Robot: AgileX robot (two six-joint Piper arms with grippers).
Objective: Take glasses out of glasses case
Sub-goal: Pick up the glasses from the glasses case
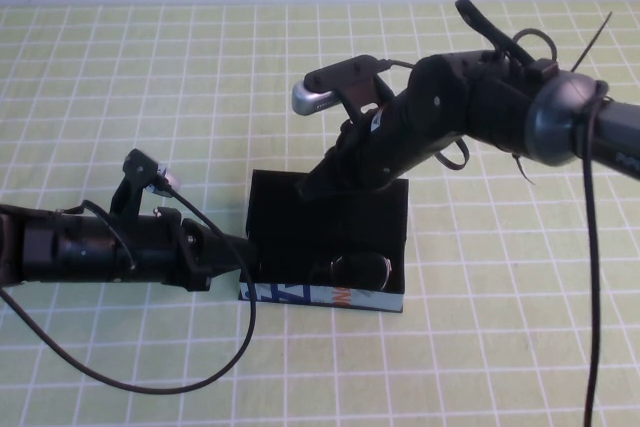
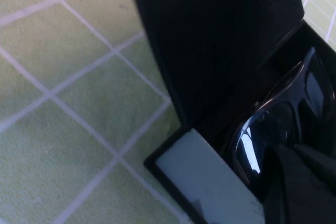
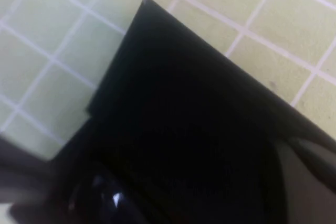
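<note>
Lying inside the open glasses case, apparently: the glasses.

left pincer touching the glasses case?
Cannot tell. High view: left pincer meets the glasses case at its left edge, black on black; right pincer is over the open lid.

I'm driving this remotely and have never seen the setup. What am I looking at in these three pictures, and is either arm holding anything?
You see a two-armed table robot. The overhead picture looks down from the robot's side; the other two come from cameras on each wrist.

On the green checked tablecloth lies the open black glasses case, with the dark glasses still inside, near its printed blue side.

The left gripper is at the case's left end; its fingers are hidden, so a grip cannot be confirmed. Its wrist camera shows the glasses lying in the case.

The right gripper is over the case's open lid, shut. Its view is mostly black case, but it is not holding the glasses.
</note>
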